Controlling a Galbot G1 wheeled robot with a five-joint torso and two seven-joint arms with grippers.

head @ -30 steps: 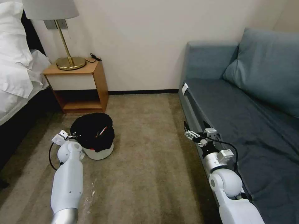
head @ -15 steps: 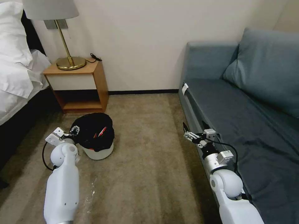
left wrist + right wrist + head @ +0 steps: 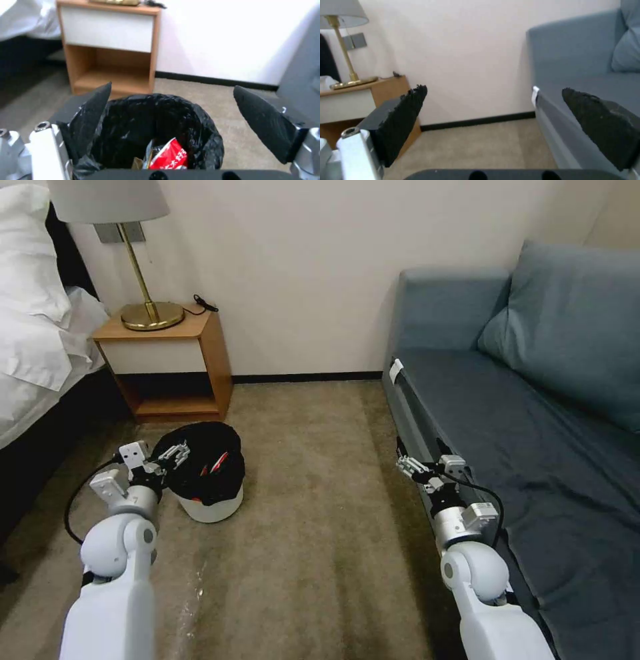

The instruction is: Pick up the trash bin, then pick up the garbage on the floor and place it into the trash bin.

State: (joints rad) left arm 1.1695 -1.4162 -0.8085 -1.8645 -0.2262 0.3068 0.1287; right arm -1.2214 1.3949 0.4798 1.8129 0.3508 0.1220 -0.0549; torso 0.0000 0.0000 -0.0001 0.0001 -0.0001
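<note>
1. Standing on the carpet (image 3: pixel 313 527) in the lower left of the head view, the trash bin (image 3: pixel 208 505) is a small round white tub with a crinkly black bag (image 3: pixel 200 460) folded over its rim.
2. Inside the bin, the left wrist view shows a red snack packet (image 3: pixel 169 156) lying against the liner, with a scrap of brown paper (image 3: pixel 137 163) beside it.
3. The left pincer (image 3: pixel 175 454) hangs at the bin's left rim, its fingers spread wide and holding nothing; in the left wrist view one black pad (image 3: pixel 91 113) lies against the bag's edge while the other stands well apart over the carpet.
4. The left arm (image 3: pixel 113 573) rises from the bottom left corner of the head view.
5. The right pincer (image 3: pixel 408 465) sits right of centre in the head view, just beside the front edge of the grey-blue sofa (image 3: pixel 533 433), with its fingers wide apart and empty.
6. In the right wrist view, the two black pads (image 3: pixel 400 122) frame bare carpet and the wall.
7. A wooden bedside table (image 3: pixel 167 360) stands in the upper left of the head view, behind the bin, carrying a brass lamp (image 3: pixel 143 293).
8. White bedding (image 3: pixel 33 307) fills the left edge.
</note>
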